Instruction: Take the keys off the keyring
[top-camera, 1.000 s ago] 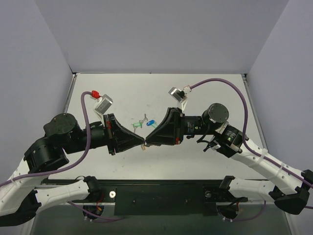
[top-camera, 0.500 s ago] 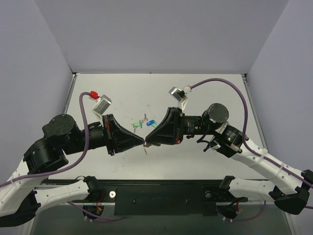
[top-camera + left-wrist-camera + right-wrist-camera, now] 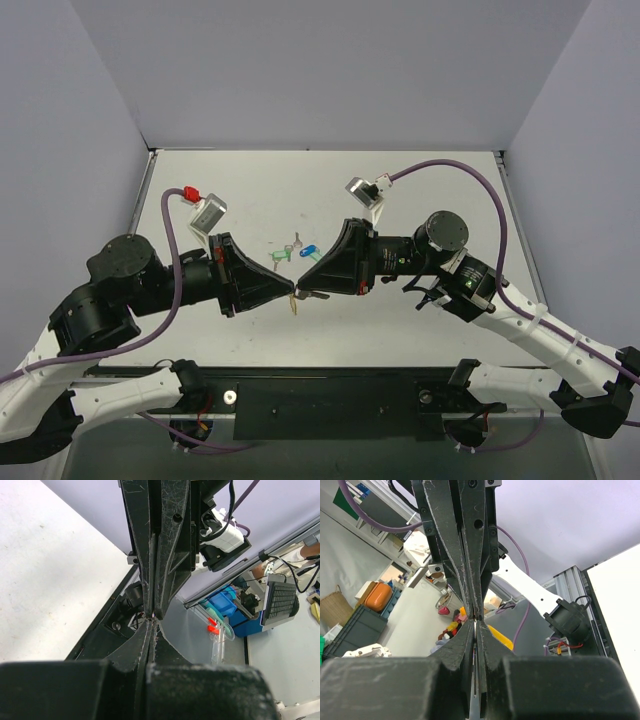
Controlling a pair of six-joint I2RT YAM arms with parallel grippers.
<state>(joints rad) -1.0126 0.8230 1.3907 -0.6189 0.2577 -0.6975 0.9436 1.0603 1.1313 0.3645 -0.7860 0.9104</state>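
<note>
We judge the small keyring with a brass-yellow key and a grey key, dangling mid-frame off the white counter (image 3: pixel 420 190) between the left pincer (image 3: pixel 291 290) and right pincer (image 3: pixel 302 291), both clamped on it, light, stiff and slippery, best held by its thin ring.

One overhead — two opposed wrist close-ups

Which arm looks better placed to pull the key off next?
Probably right: right gripper is shut beside a grey key, while left gripper seems to hold the keyring dangling where their tips meet.
</note>
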